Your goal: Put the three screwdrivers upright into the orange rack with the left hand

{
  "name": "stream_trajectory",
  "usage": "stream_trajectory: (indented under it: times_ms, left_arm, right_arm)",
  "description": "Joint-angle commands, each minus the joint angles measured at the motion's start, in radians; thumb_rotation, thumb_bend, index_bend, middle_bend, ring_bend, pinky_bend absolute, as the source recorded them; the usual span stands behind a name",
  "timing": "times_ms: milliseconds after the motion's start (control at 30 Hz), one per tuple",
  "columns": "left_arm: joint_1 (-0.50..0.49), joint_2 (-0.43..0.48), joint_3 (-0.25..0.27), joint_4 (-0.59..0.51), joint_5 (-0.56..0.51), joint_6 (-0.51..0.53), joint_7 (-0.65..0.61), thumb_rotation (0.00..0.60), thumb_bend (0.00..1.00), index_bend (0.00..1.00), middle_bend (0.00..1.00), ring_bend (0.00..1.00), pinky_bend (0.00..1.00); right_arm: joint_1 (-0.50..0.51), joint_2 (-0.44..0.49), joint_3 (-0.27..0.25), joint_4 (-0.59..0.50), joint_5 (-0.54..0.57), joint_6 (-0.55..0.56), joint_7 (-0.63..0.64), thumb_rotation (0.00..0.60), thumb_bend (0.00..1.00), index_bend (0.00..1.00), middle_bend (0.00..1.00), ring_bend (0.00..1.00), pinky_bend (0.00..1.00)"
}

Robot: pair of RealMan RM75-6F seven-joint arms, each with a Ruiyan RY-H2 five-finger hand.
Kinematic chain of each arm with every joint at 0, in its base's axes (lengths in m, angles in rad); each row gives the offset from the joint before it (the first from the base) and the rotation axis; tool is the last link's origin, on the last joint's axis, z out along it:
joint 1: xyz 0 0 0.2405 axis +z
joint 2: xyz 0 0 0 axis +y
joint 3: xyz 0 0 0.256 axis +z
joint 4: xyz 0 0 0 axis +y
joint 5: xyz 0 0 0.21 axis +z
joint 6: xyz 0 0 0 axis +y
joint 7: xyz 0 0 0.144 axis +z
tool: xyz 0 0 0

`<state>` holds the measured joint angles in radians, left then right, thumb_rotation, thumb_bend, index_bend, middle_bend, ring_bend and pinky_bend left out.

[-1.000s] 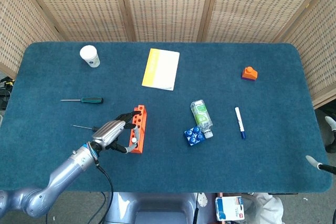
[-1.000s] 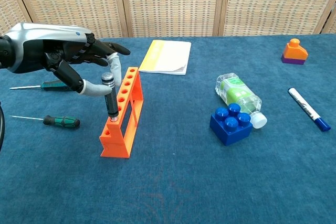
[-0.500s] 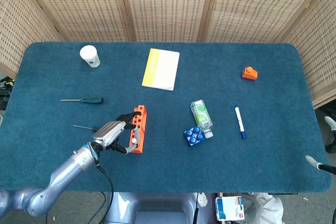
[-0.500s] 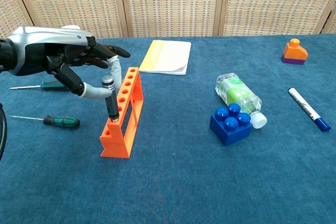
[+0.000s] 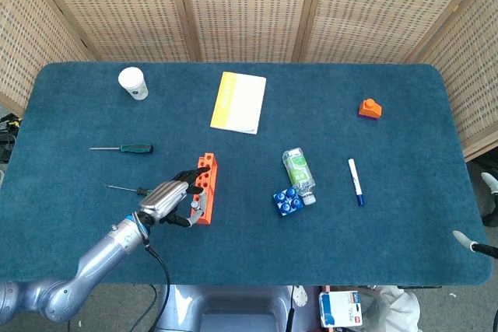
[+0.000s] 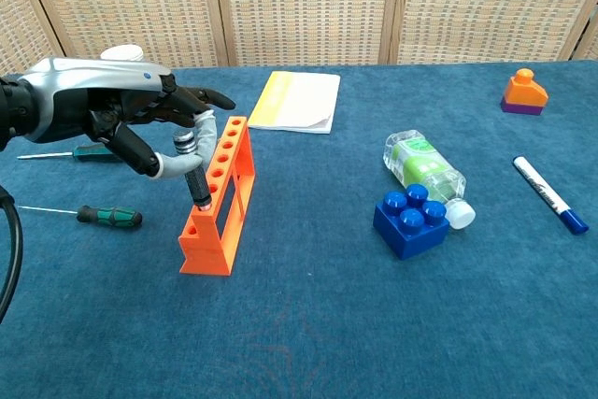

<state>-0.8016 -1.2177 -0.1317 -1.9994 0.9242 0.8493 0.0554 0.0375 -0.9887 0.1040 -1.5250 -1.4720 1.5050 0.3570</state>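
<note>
The left hand (image 6: 140, 128) grips a screwdriver (image 6: 193, 170) upright, tip seated in the orange rack (image 6: 220, 201) near the desk's front-left edge (two others lie flat).

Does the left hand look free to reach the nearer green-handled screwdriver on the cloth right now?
Probably not yet: the left hand holds a screwdriver in the orange rack; the green-handled screwdriver lies unobstructed beside it.

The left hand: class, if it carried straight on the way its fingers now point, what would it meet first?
Most likely the orange rack. The left hand points rightward, holding a black-handled screwdriver in the rack; depth beyond is unclear.
</note>
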Motion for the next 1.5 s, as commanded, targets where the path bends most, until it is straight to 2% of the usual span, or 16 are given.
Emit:
stream_trajectory:
  times_ms: [33,167,233,267,433,500,567,800,933,1100,1167,1233,1267,1333,1500]
  left_arm:
    - [0.003,0.003,-0.002,-0.012,0.006,0.000,-0.008,0.600,0.47,0.65,0.00,0.00,0.00]
    - [0.006,0.015,-0.001,-0.016,0.016,-0.004,-0.013,0.600,0.47,0.60,0.00,0.00,0.00]
    - [0.006,0.020,-0.001,-0.017,0.017,-0.009,-0.016,0.600,0.47,0.52,0.00,0.00,0.00]
    - [0.007,0.024,-0.001,-0.018,0.017,-0.014,-0.020,0.600,0.45,0.45,0.00,0.00,0.00]
    - [0.015,0.036,-0.009,-0.023,0.031,-0.021,-0.051,0.600,0.15,0.07,0.00,0.00,0.00]
    - [0.024,0.045,-0.013,-0.026,0.050,-0.020,-0.072,0.600,0.04,0.00,0.00,0.00,0.00]
    - [0.037,0.056,-0.020,-0.029,0.076,-0.014,-0.098,0.600,0.00,0.00,0.00,0.00,0.00]
    - [0.107,0.141,-0.021,-0.024,0.193,0.026,-0.185,0.600,0.00,0.00,0.00,0.00,0.00]
    - [0.132,0.161,0.007,0.021,0.208,0.051,-0.142,0.600,0.00,0.00,0.00,0.00,0.00]
    - [0.154,0.106,0.062,0.151,0.159,0.084,-0.010,0.600,0.00,0.01,0.00,0.00,0.00]
    - [0.160,0.072,0.077,0.204,0.139,0.091,0.027,0.600,0.00,0.07,0.00,0.00,0.00]
    - [0.165,0.035,0.087,0.260,0.123,0.096,0.051,0.600,0.00,0.18,0.00,0.00,0.00]
    - [0.167,0.022,0.090,0.279,0.121,0.097,0.058,0.600,0.00,0.19,0.00,0.00,0.00]
    - [0.172,-0.017,0.096,0.332,0.123,0.102,0.073,0.600,0.00,0.32,0.00,0.00,0.00]
    - [0.178,-0.094,0.094,0.431,0.127,0.096,0.068,0.600,0.01,0.41,0.00,0.00,0.00]
  right_arm:
    - [0.000,0.000,0.000,0.001,0.000,0.001,0.002,0.600,0.00,0.00,0.00,0.00,0.00]
    - [0.000,0.000,0.000,0.001,-0.002,0.001,0.002,0.600,0.00,0.00,0.00,0.00,0.00]
    - [0.000,0.000,0.000,0.000,-0.002,0.002,0.001,0.600,0.00,0.00,0.00,0.00,0.00]
    - [0.000,0.000,0.000,0.000,-0.002,0.002,0.001,0.600,0.00,0.00,0.00,0.00,0.00]
    - [0.000,0.000,0.000,0.000,-0.002,0.002,-0.001,0.600,0.00,0.00,0.00,0.00,0.00]
    - [0.000,-0.001,0.000,0.000,-0.001,0.002,-0.002,0.600,0.00,0.00,0.00,0.00,0.00]
    - [0.000,-0.001,0.000,-0.001,-0.001,0.002,-0.003,0.600,0.00,0.00,0.00,0.00,0.00]
    - [0.000,-0.001,-0.001,-0.003,-0.002,0.002,-0.006,0.600,0.00,0.00,0.00,0.00,0.00]
    - [-0.001,-0.001,-0.001,-0.005,-0.004,0.004,-0.009,0.600,0.00,0.00,0.00,0.00,0.00]
    - [-0.001,-0.002,-0.002,-0.008,-0.004,0.006,-0.014,0.600,0.00,0.00,0.00,0.00,0.00]
    - [-0.002,-0.002,-0.001,-0.008,-0.004,0.006,-0.016,0.600,0.00,0.00,0.00,0.00,0.00]
    - [-0.001,-0.002,-0.001,-0.009,-0.003,0.006,-0.019,0.600,0.00,0.00,0.00,0.00,0.00]
    - [-0.001,-0.002,-0.001,-0.009,-0.003,0.006,-0.020,0.600,0.00,0.00,0.00,0.00,0.00]
    - [0.000,-0.003,-0.001,-0.011,-0.002,0.004,-0.026,0.600,0.00,0.00,0.00,0.00,0.00]
    - [0.002,-0.006,-0.001,-0.011,0.000,0.001,-0.039,0.600,0.00,0.00,0.00,0.00,0.00]
